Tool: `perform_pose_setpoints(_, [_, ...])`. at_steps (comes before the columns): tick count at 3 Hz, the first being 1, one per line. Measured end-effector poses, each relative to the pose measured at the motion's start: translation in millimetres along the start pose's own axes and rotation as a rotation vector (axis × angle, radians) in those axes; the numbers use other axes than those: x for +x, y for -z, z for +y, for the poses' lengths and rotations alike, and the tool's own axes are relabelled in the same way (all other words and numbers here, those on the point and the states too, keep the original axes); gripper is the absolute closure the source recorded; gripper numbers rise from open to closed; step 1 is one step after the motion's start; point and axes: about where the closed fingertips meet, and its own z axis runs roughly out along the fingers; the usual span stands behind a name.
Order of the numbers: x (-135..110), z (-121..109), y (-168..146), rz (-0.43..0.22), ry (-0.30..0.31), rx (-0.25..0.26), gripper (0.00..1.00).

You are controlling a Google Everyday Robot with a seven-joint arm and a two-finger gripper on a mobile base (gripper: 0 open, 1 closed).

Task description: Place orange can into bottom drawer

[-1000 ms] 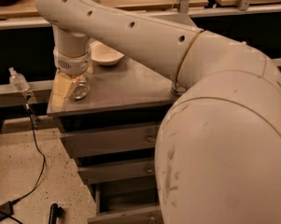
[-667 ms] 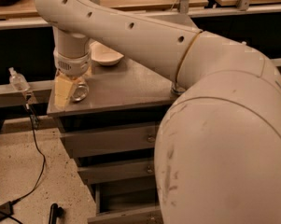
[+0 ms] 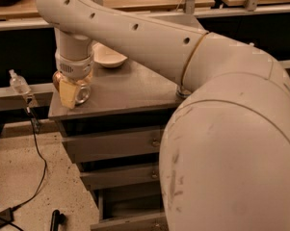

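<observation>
The orange can (image 3: 81, 94) lies at the front left corner of the grey cabinet top (image 3: 130, 88), its silver end facing me. My gripper (image 3: 72, 93) comes straight down on it from above and is closing on the can, with one yellowish finger (image 3: 67, 96) in front of it. The bottom drawer (image 3: 127, 221) is pulled open below the two wider drawers. Its right part is hidden behind my arm.
A white bowl (image 3: 108, 57) sits at the back of the cabinet top. A clear bottle (image 3: 19, 84) stands on a ledge left of the cabinet. A black cable (image 3: 38, 167) and dark objects (image 3: 55, 220) lie on the speckled floor. My bulky arm (image 3: 231, 153) fills the right foreground.
The gripper has closed most of the way; it stays around the can at the corner of the cabinet top.
</observation>
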Motion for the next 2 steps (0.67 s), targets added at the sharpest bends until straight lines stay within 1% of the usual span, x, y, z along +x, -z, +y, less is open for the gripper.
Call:
perform_pose_setpoints(1, [-0.4, -0.1, 1.8, 0.000, 0.000, 0.000, 0.95])
perform_pose_setpoints(2, [4.0, 3.8, 22.6, -0.040, 0.123, -0.018, 1.00])
